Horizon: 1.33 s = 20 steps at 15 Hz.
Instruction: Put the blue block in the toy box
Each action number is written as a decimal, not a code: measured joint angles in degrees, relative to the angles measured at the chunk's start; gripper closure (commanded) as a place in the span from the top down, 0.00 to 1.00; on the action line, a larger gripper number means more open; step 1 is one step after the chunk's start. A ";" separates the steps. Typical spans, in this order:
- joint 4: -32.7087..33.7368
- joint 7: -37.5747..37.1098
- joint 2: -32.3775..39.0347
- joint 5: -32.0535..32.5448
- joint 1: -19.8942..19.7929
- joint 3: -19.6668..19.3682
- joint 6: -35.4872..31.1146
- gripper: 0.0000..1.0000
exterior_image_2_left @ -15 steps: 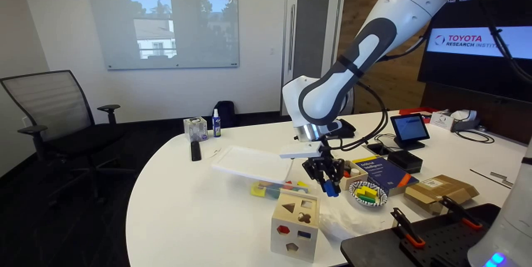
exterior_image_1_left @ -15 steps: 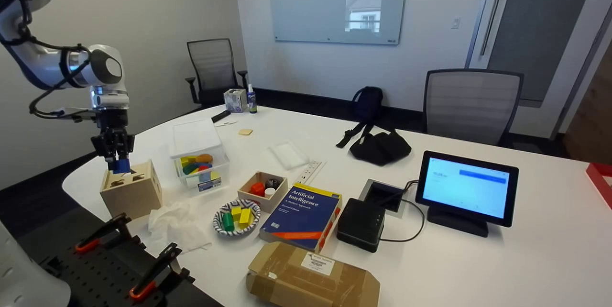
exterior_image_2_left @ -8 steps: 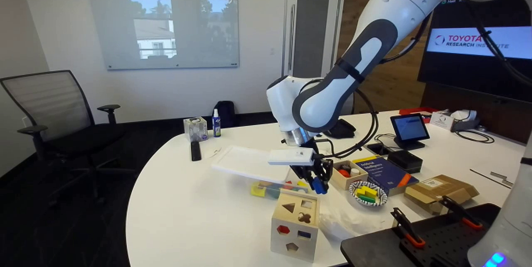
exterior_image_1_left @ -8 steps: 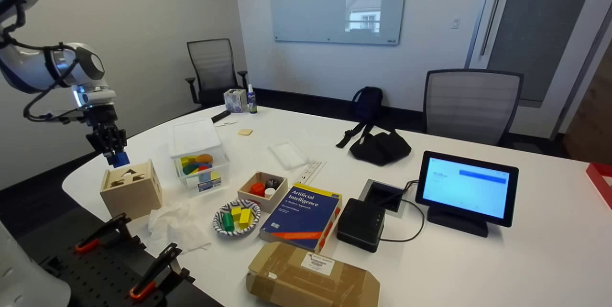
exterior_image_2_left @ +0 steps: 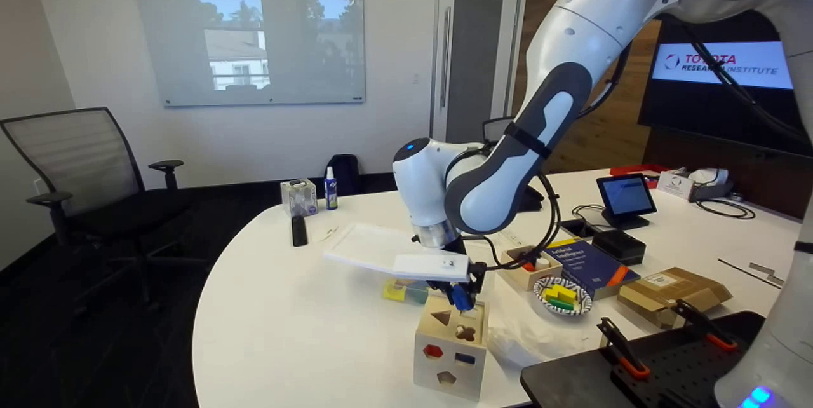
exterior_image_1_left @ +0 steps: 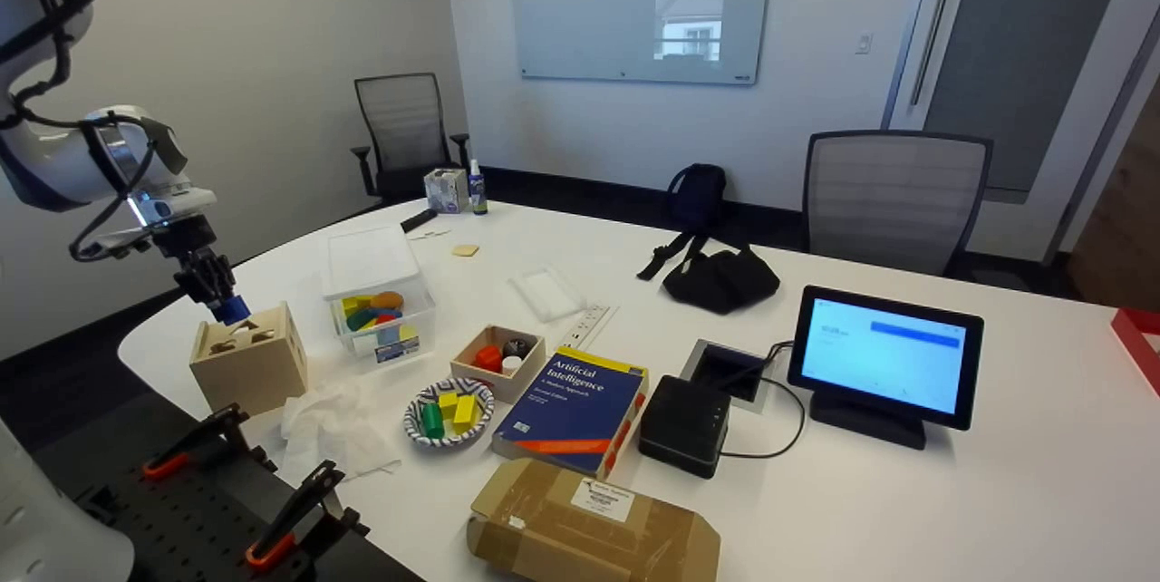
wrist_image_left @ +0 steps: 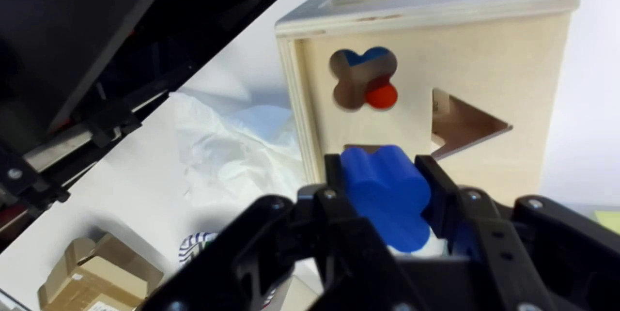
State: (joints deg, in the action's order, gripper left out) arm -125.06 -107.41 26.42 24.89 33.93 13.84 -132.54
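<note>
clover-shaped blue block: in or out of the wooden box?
Out. In both exterior views the blue block, gripped by the tool, shows above the wooden box; whether it touches, can't tell.

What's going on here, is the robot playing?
A robot arm is holding the blue block in its fingers, close to the top of the toy box. The block isn't inside yet. It has a clover-shaped end, and the box's top has a clover hole that may fit it. I can't tell whether block and box touch.
</note>
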 measured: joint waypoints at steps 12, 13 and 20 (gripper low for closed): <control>-0.61 -12.57 2.68 -0.04 10.23 -4.05 -5.10 0.16; -1.02 -13.33 2.57 -0.04 10.39 -4.37 -5.26 0.16; -5.37 -13.42 0.93 3.13 10.37 -8.12 -11.87 0.16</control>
State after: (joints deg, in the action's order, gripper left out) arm -130.43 -120.83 27.36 28.02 44.30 5.73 -144.42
